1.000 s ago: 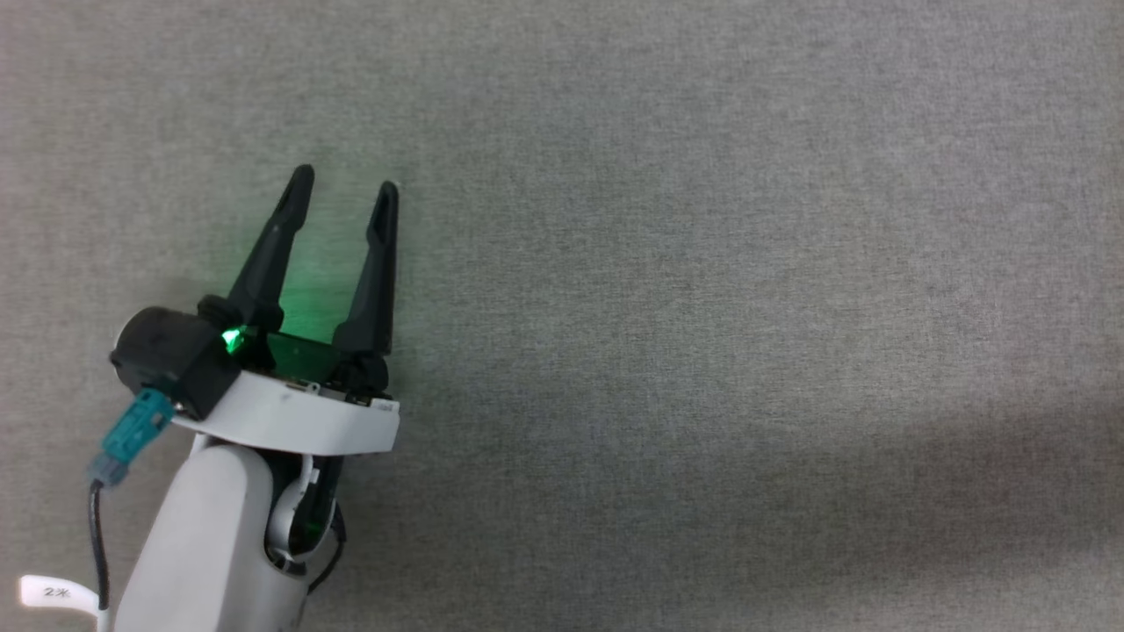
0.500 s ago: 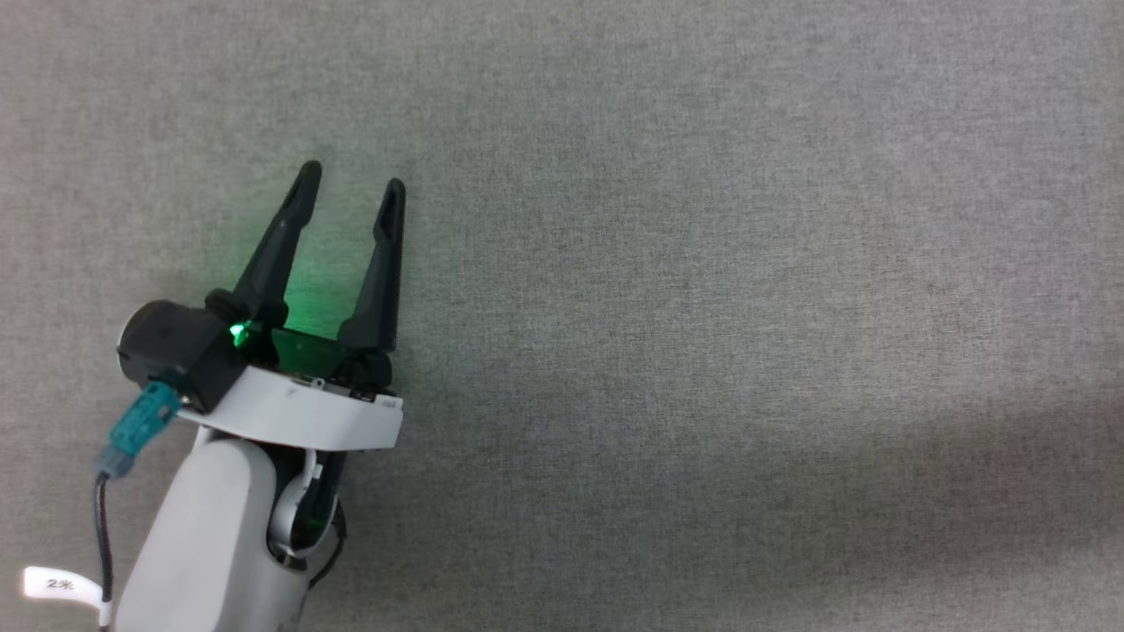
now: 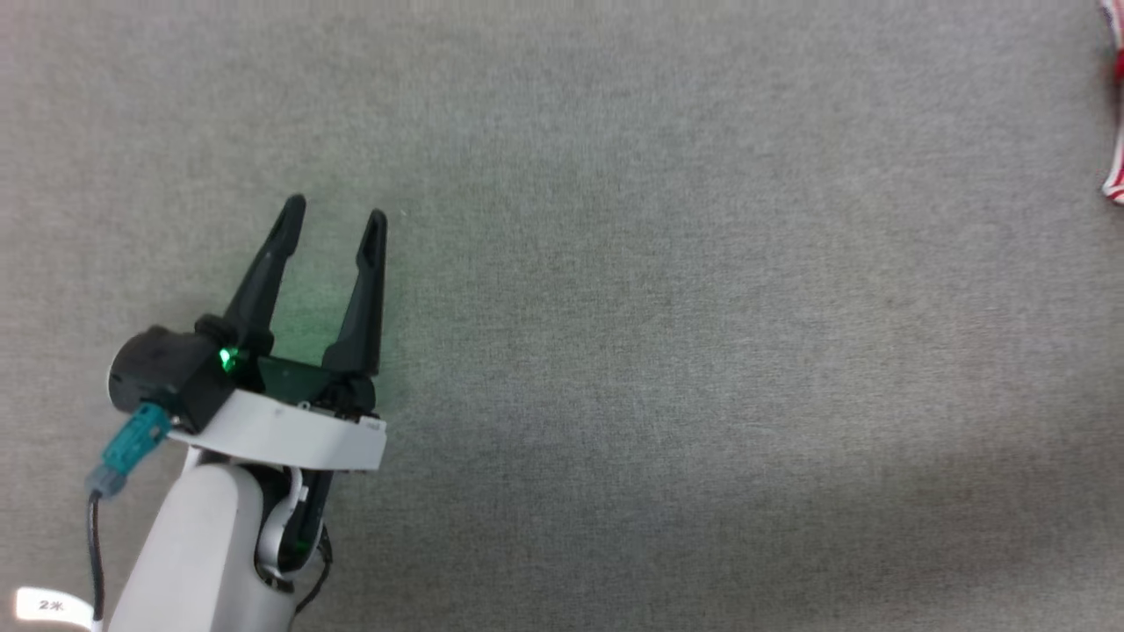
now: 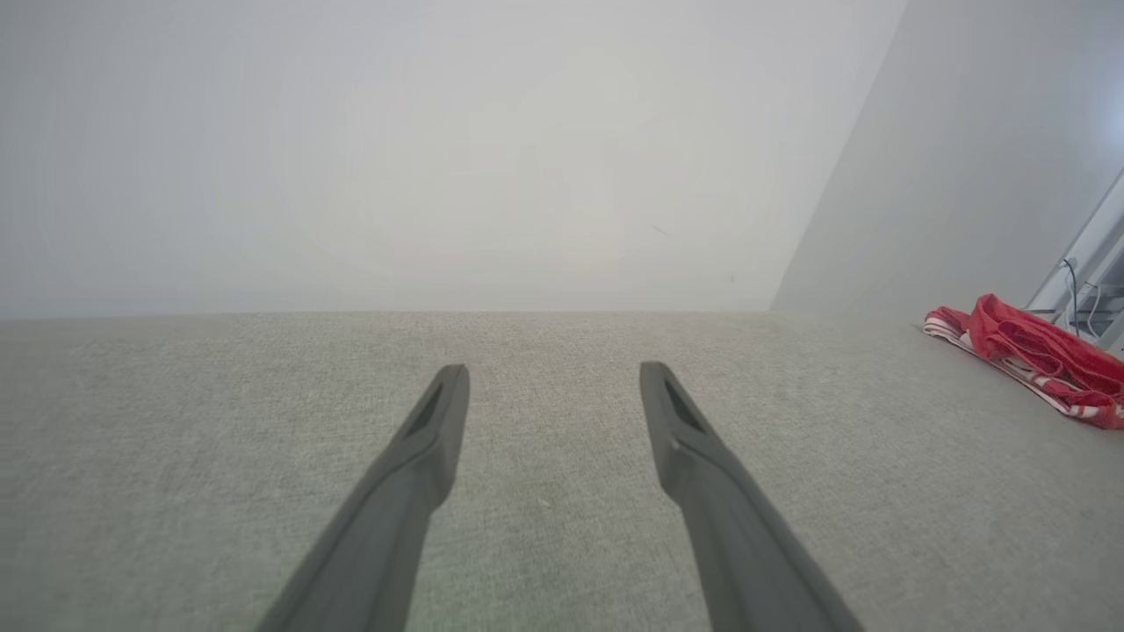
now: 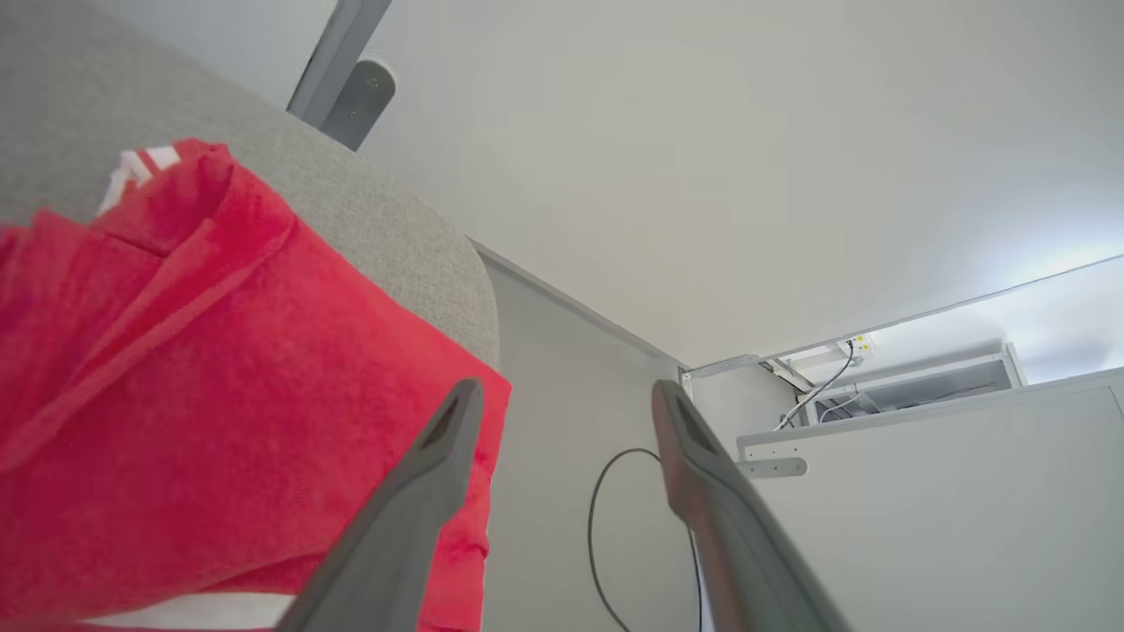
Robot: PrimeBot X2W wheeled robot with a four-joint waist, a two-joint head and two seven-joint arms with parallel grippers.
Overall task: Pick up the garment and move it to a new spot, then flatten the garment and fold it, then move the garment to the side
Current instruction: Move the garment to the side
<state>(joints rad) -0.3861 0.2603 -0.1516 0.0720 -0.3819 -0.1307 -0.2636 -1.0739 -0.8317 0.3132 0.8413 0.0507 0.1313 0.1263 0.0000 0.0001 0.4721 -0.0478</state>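
The garment, red with white-and-red striped trim, lies bunched at the grey table's right end. Its trim peeks in at the head view's right edge, and it shows as a low red heap far right in the left wrist view. My left gripper hovers open and empty over the table's left part, far from the garment. My right gripper is open, its left finger right beside the garment's hanging red edge at the table's rounded corner; nothing lies between the fingers.
The grey fabric-covered table spreads across the head view. Past its rounded corner are a grey floor, a black cable, white walls and a grey post.
The head view has shifted, bringing the garment's striped trim in at the right edge. My left gripper sits slightly lower and further left in the picture, still open.
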